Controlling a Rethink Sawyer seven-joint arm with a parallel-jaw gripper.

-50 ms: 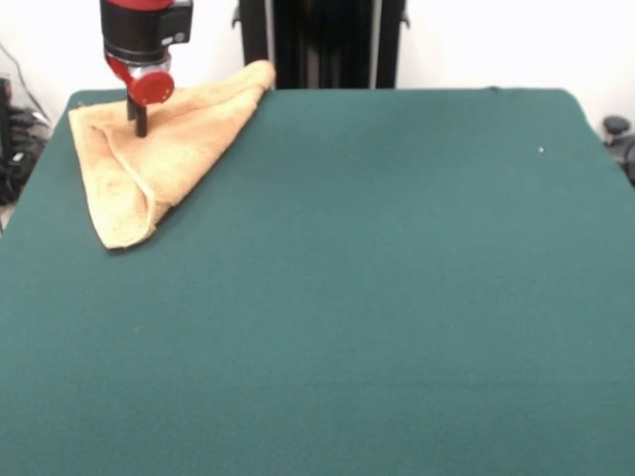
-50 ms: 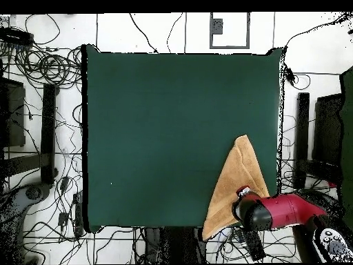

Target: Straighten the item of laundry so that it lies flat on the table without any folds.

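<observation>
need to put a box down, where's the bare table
Nearly all of the green table is bare: the middle, the near edge and the whole side away from the towel. Only the towel's far corner is crowded, with the end effector down on it.

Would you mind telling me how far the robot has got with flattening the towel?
Nothing looks finished: the towel lies folded into a triangle at a corner of the table, one end reaching past the edge. In hand: the gripper is down on the towel's middle. Left: unfolding it and spreading it flat on the table.
</observation>
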